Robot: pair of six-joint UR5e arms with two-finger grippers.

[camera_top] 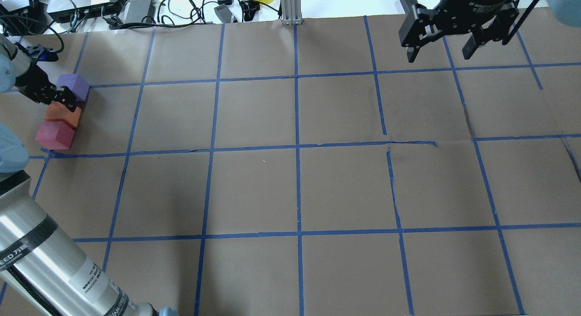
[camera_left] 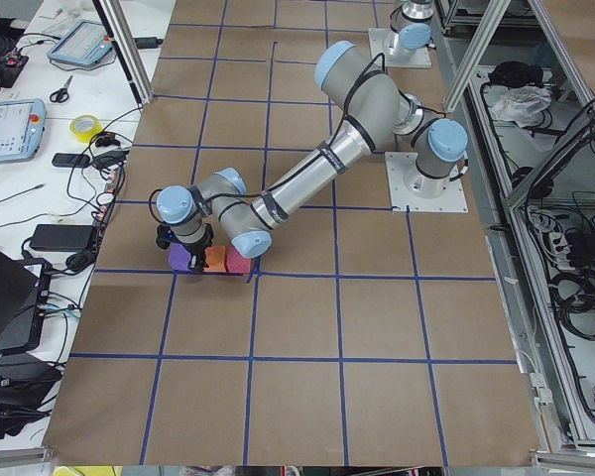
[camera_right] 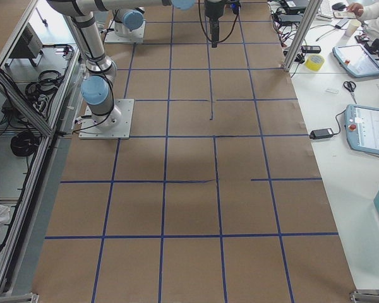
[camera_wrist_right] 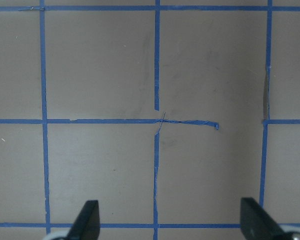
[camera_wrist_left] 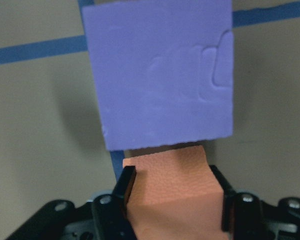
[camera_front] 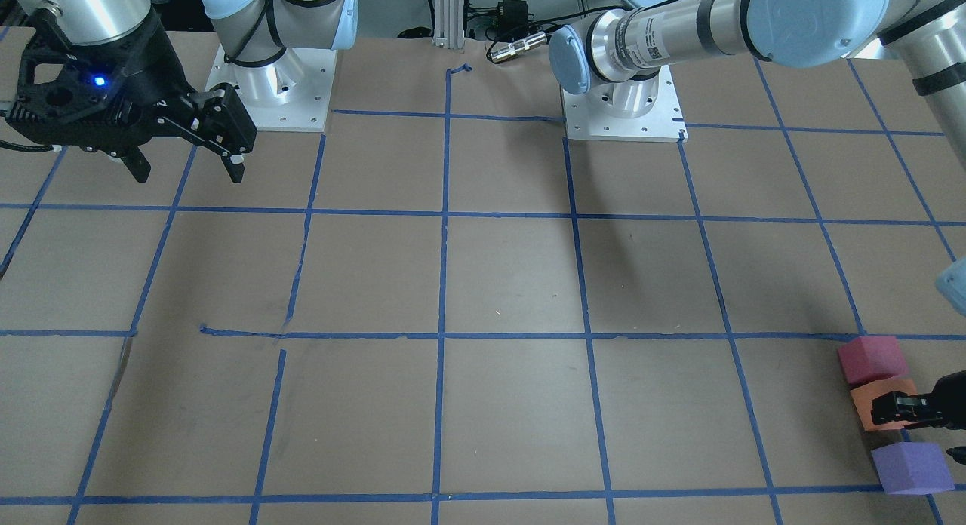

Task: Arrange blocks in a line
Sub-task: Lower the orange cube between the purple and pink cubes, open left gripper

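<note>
At the left edge of the table (camera_top: 254, 189), my left fingers (camera_wrist_left: 128, 186) are closed on the orange block (camera_wrist_left: 171, 175), one pad pressed against each of two opposite sides. That block sits in the middle of a short row. The purple block (camera_top: 75, 85) lies just beyond it, on the side away from my base and across a blue tape line (camera_wrist_left: 35, 49); a thin dark gap shows between the two, though I cannot tell whether their lower edges meet. The red-pink block (camera_top: 54, 135) sits on the near side, touching the orange one. Over on the far right of the table, my right fingers (camera_top: 411, 52) hang above the taped grid, spread wide apart and well away from all three blocks.
</note>
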